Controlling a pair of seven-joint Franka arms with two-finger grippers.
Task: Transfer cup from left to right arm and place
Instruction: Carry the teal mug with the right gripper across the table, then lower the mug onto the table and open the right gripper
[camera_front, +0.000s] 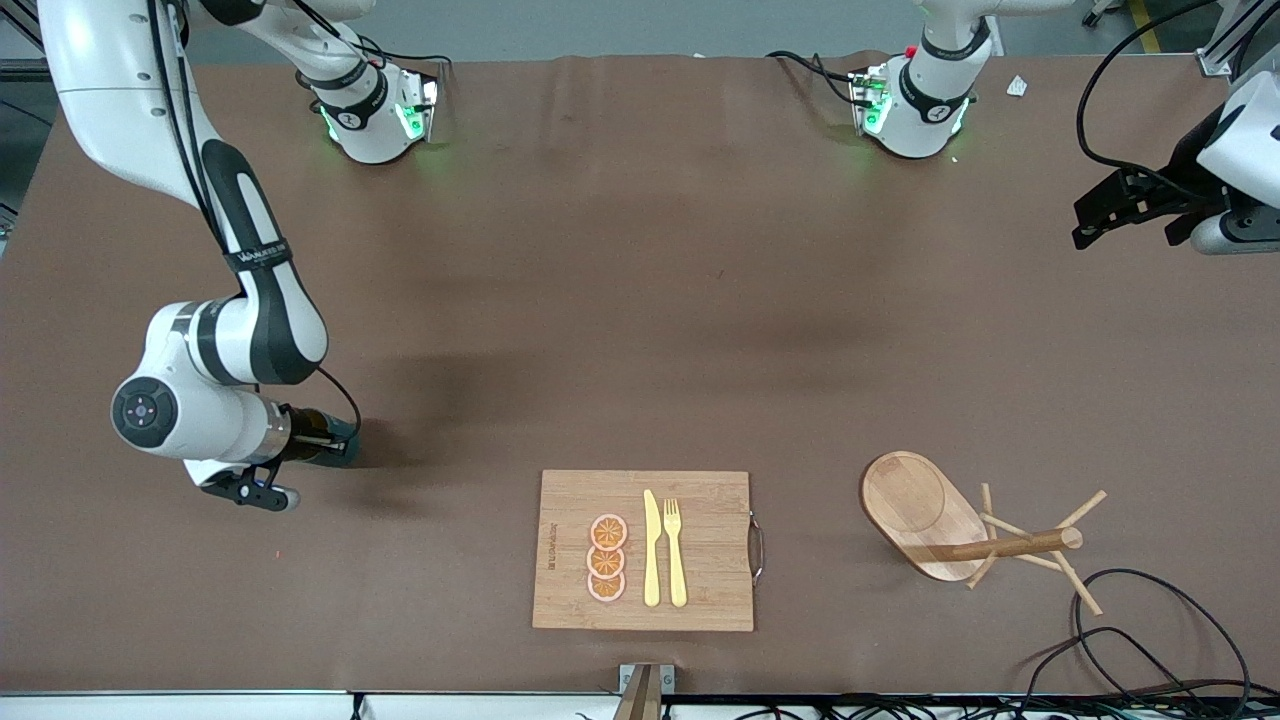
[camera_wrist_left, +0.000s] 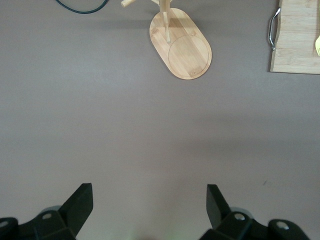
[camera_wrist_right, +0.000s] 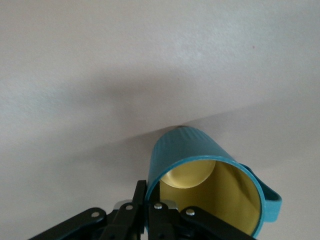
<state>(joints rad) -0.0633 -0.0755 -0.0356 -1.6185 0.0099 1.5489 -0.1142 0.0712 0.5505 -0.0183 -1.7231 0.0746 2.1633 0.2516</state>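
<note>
The right gripper (camera_front: 335, 447) is low over the bare brown table (camera_front: 640, 300) at the right arm's end, and it has the cup (camera_wrist_right: 210, 185) pinched by the rim, one finger inside the mouth and one outside against the teal wall. From the right wrist view the cup tilts away from the fingers (camera_wrist_right: 137, 205), its yellowish inside showing and the small handle sticking out at one side; its base edge looks to be touching or just above the tabletop, though I cannot tell which. In the front view the cup (camera_front: 325, 438) is mostly hidden by the wrist, only a dark sliver showing beside its shadow. The left gripper (camera_front: 1125, 215) waits up in the air over the left arm's end of the table, jaws spread wide with nothing between them; its wrist view shows both fingertips (camera_wrist_left: 80, 202) far apart above plain tabletop. Toward the front camera lies a bamboo cutting board (camera_front: 700, 600) carrying three orange slices (camera_front: 607, 558), a yellow knife (camera_front: 651, 548) and a yellow fork (camera_front: 675, 550) side by side. Nearer the left arm's end a wooden mug tree (camera_front: 960, 525) stands on its oval base, with black cables (camera_front: 1150, 640) close beside it
</note>
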